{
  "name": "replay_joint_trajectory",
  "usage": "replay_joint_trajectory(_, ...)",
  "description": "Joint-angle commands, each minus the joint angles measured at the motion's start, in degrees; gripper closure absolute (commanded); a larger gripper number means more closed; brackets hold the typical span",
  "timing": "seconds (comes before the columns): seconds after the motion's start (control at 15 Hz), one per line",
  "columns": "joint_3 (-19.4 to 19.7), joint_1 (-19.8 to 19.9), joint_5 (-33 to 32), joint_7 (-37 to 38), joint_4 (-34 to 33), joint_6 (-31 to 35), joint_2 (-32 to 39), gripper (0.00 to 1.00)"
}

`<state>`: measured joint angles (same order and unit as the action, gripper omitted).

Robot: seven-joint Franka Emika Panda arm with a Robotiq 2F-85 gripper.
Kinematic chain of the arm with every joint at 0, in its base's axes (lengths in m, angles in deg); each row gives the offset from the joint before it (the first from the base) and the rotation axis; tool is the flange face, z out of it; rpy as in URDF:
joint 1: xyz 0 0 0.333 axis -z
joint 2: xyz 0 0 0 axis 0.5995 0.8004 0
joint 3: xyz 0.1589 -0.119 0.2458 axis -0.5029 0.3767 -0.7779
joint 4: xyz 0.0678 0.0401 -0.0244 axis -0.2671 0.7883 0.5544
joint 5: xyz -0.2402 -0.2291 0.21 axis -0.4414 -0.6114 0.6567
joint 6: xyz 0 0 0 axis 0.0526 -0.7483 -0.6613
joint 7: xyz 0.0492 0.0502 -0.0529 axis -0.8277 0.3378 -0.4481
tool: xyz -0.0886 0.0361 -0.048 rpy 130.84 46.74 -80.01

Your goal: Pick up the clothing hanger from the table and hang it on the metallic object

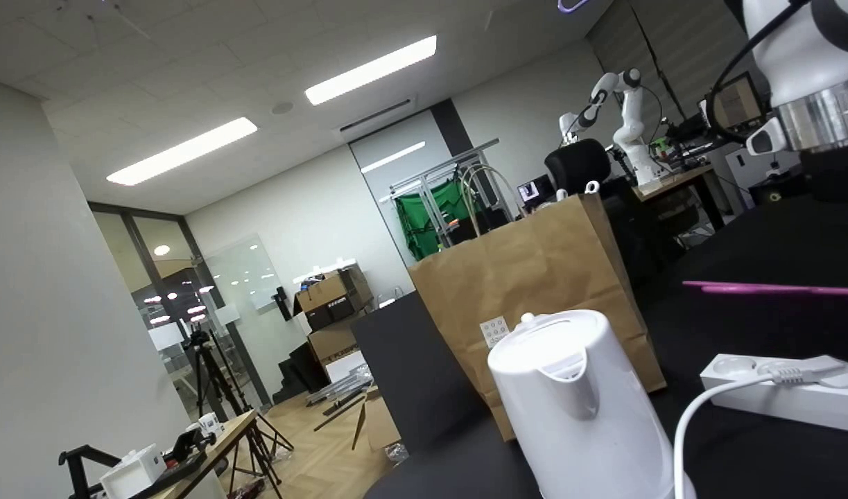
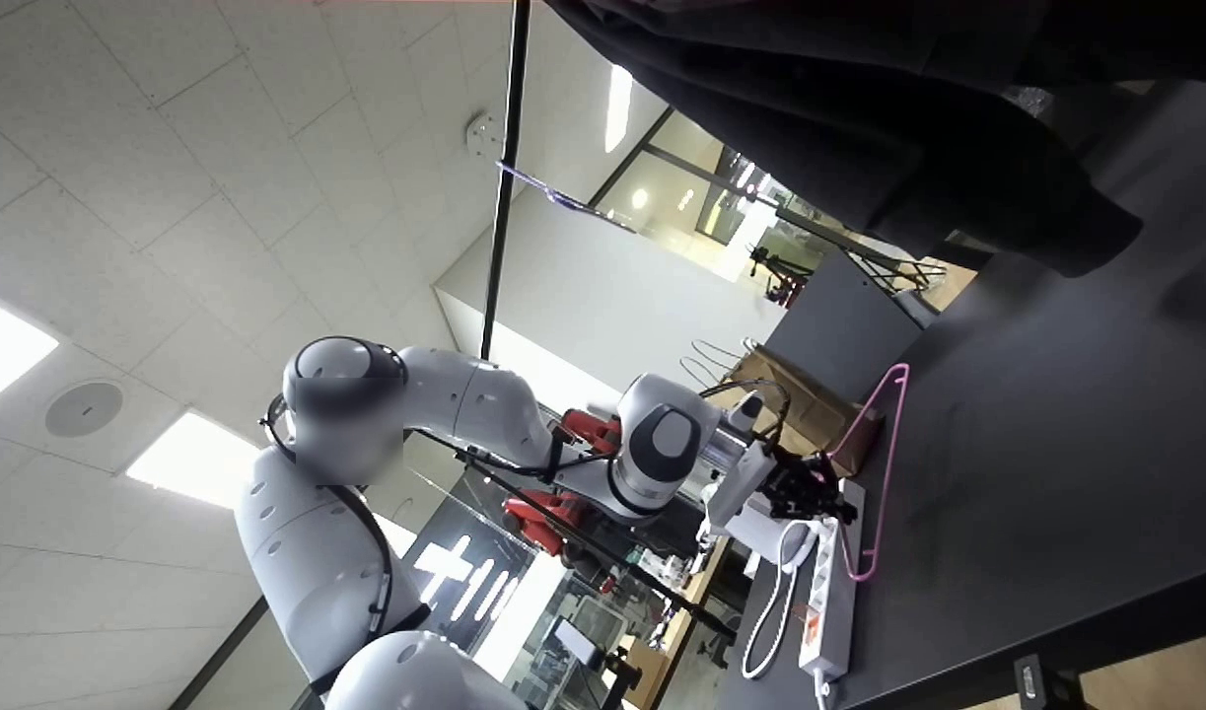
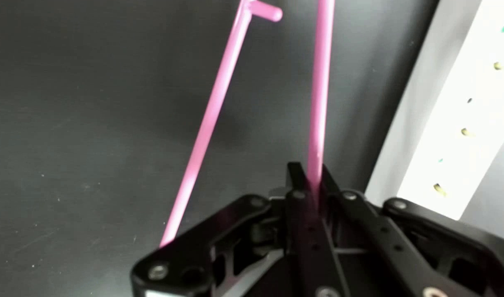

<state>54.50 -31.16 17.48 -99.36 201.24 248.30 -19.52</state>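
with robotiq gripper (image 3: 311, 176) pinched narrow on pink clothing hanger (image 3: 319, 90), seemingly lifted off surface (image 2: 1046, 444), inside its edge; not yet hung, probably meant for black rail (image 2: 496, 266).

The pale ceiling (image 1: 153, 76) is lit by two light panels (image 1: 371, 71) in an exterior view, and a slot vent (image 1: 376, 115) is set into it. The room is bounded by white walls (image 1: 299, 222) and by a dark-framed glass partition (image 1: 146, 260). The floor (image 1: 326, 443) is laid with herringbone wood; a tripod (image 1: 209, 360) is stood near the partition, and cardboard boxes (image 1: 321, 298) are stacked to its right. Green cloth (image 1: 415, 223) is hung on a metal frame (image 1: 444, 166). Beyond a dark surface (image 1: 756, 253), a black chair (image 1: 577, 165) and a wooden-topped desk (image 1: 677, 182) are seen.
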Motion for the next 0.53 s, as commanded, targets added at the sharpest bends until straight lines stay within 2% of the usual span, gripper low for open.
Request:
replay_joint_trajectory(0.0,-12.2,12.7,14.5,-11.4,-1.5,-5.4,-3.3,0.98)
replay_joint_trajectory(0.13,-15.1,16.6,23.2,-19.5,-3.1,-9.6,-4.3,0.98)
replay_joint_trajectory(0.27,-14.2,17.4,29.6,-27.5,-4.7,-15.6,-5.6,0.98)
replay_joint_trajectory(0.4,-9.7,15.1,28.8,-32.8,-5.7,-23.1,-6.8,0.98)
replay_joint_trajectory(0.47,-7.9,12.0,29.6,-30.5,-5.0,-18.6,-5.5,0.92)
